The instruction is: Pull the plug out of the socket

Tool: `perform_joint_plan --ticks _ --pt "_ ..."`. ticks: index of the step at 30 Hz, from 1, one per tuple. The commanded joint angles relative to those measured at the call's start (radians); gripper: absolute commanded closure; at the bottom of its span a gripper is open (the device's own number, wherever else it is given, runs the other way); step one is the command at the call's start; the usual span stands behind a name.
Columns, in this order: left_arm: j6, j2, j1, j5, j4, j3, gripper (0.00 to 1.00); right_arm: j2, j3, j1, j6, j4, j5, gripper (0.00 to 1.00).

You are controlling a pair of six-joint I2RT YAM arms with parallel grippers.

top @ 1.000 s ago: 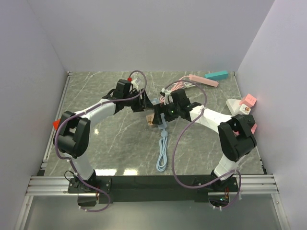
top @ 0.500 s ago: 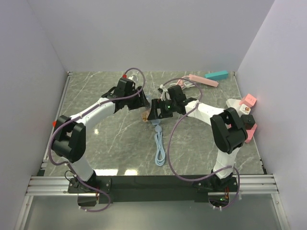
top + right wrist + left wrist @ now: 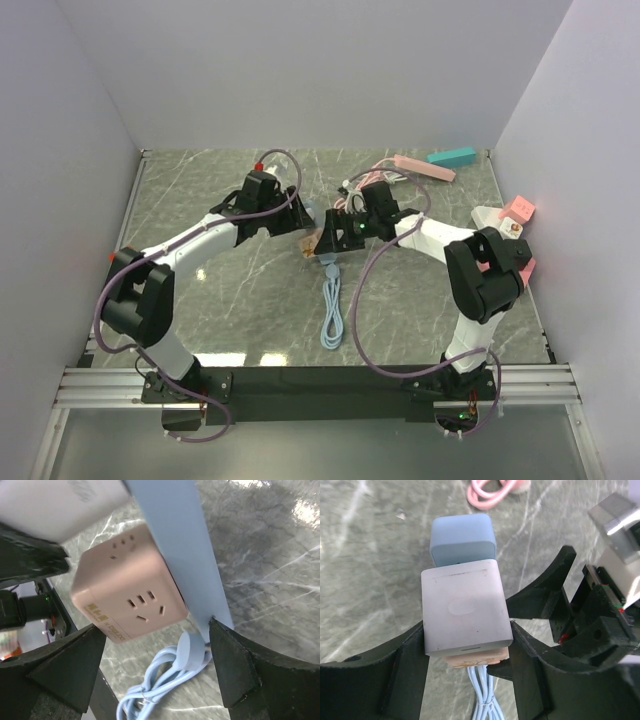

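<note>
A pink cube socket (image 3: 125, 585) hangs between both grippers at the table's centre (image 3: 312, 247). A grey-white plug block (image 3: 465, 605) sits on one face, and a long light blue power strip sits beside another face (image 3: 180, 545). My left gripper (image 3: 467, 630) is shut on the grey-white plug, one finger on each side. My right gripper (image 3: 156, 627) spans the socket and the blue strip, its right finger touching the blue strip's edge. A light blue cable (image 3: 332, 310) hangs from the blue strip onto the table.
A pink power strip (image 3: 425, 167) and a teal block (image 3: 452, 156) lie at the back right. A pink cable coil (image 3: 370, 180) lies behind the right gripper. Pink and white pieces (image 3: 510, 215) sit by the right wall. White walls surround the table.
Both grippers and the socket have shifted only slightly. The blue cable has moved slightly with them. Both holds look unchanged.
</note>
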Motion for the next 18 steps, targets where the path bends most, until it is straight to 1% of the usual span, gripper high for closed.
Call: perform_joint_plan --ticks 1,2,6,10,11,12,14,15,16,18 --pt "0.038 0.033 -0.061 0.249 -0.050 0.054 0.99 -0.044 0.017 -0.026 -0.067 0.077 -0.029 0.12" --pt "0.048 0.039 -0.057 0.258 -0.054 0.063 0.99 -0.044 0.030 -0.034 -0.076 0.059 -0.081 0.12" --pt "0.071 0.067 -0.046 0.291 -0.063 0.095 0.99 -0.052 0.094 -0.069 -0.116 0.014 -0.199 0.13" --pt "0.085 0.085 -0.032 0.324 -0.060 0.104 0.99 -0.039 0.177 -0.086 -0.195 -0.125 -0.302 0.13" --pt "0.086 0.089 -0.027 0.334 -0.057 0.104 1.00 -0.039 0.191 -0.088 -0.209 -0.159 -0.301 0.13" --pt "0.085 0.092 -0.024 0.341 -0.057 0.106 0.99 -0.045 0.186 -0.088 -0.209 -0.156 -0.276 0.13" --pt "0.083 0.095 -0.020 0.373 -0.040 0.104 0.99 -0.059 0.147 -0.091 -0.174 -0.081 -0.183 0.13" --pt "0.082 0.096 -0.020 0.378 -0.036 0.106 0.99 -0.058 0.142 -0.092 -0.173 -0.072 -0.151 0.13" --pt "0.083 0.095 -0.020 0.384 -0.030 0.108 0.99 -0.050 0.148 -0.092 -0.176 -0.075 -0.111 0.13" --pt "0.085 0.096 -0.018 0.384 -0.028 0.115 0.99 -0.012 0.192 -0.092 -0.208 -0.144 -0.078 0.16"
